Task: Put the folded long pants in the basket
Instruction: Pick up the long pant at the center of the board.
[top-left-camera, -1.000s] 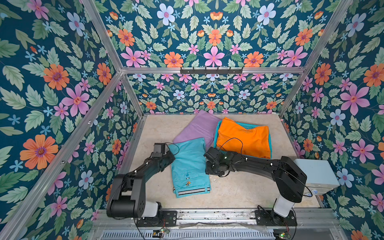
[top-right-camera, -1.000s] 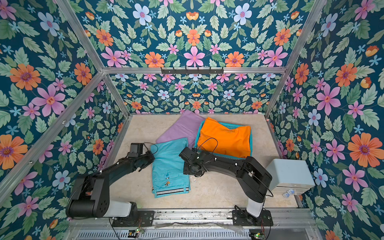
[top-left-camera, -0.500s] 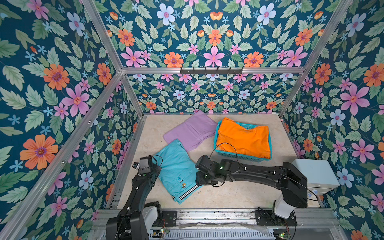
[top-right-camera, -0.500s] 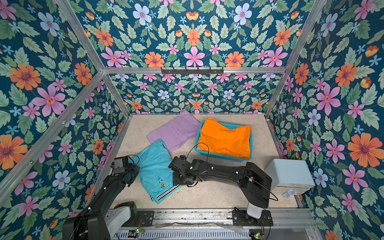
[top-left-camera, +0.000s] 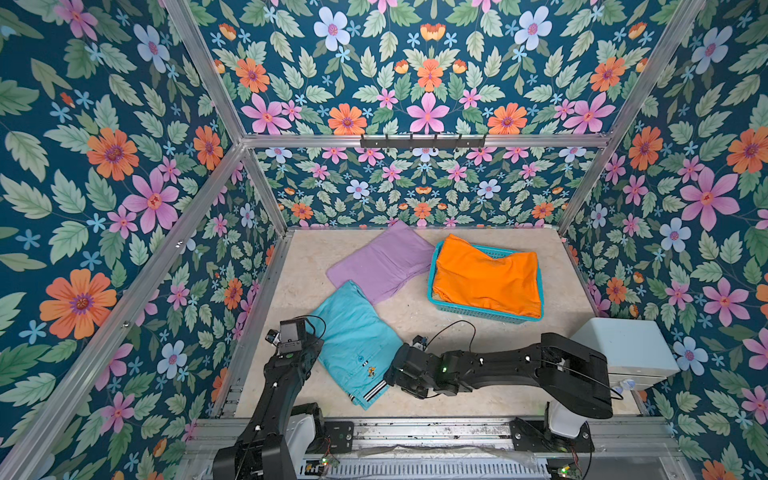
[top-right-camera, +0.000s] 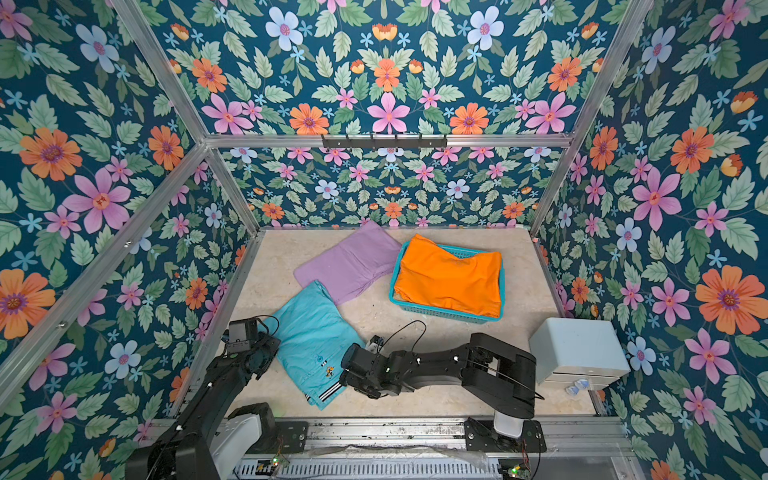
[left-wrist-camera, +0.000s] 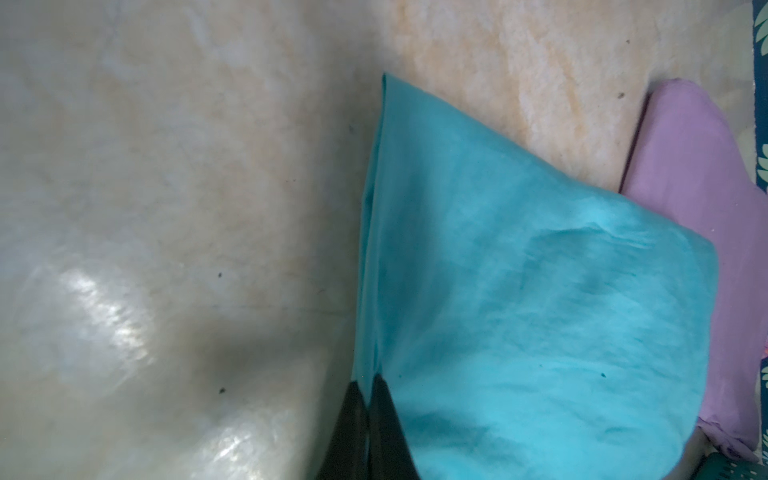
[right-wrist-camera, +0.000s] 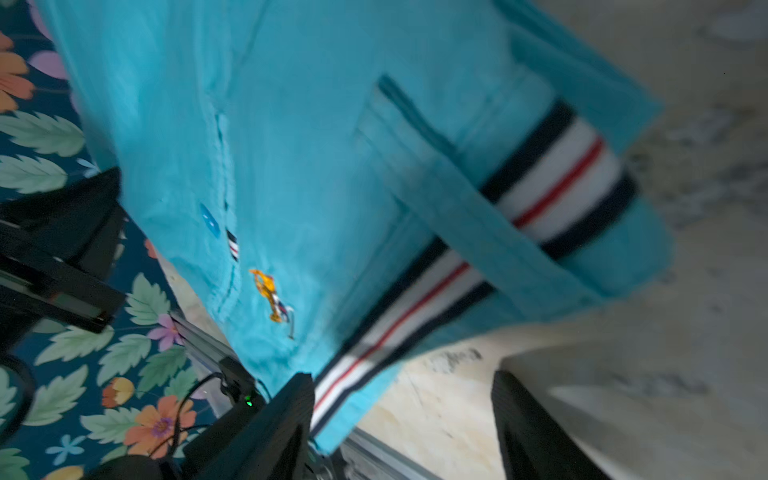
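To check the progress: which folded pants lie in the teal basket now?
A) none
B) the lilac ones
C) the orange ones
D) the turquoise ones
C: the orange pants fill the basket, while the lilac pants and the turquoise pants lie outside it.

Item, as I logged it: left arm (top-left-camera: 272, 399) and right arm (top-left-camera: 503, 365), matte black angular shells; white base housings (top-left-camera: 562, 417); thin black cables (top-left-camera: 455, 328) looped at wrists; one green light (top-left-camera: 444, 369) on the right.
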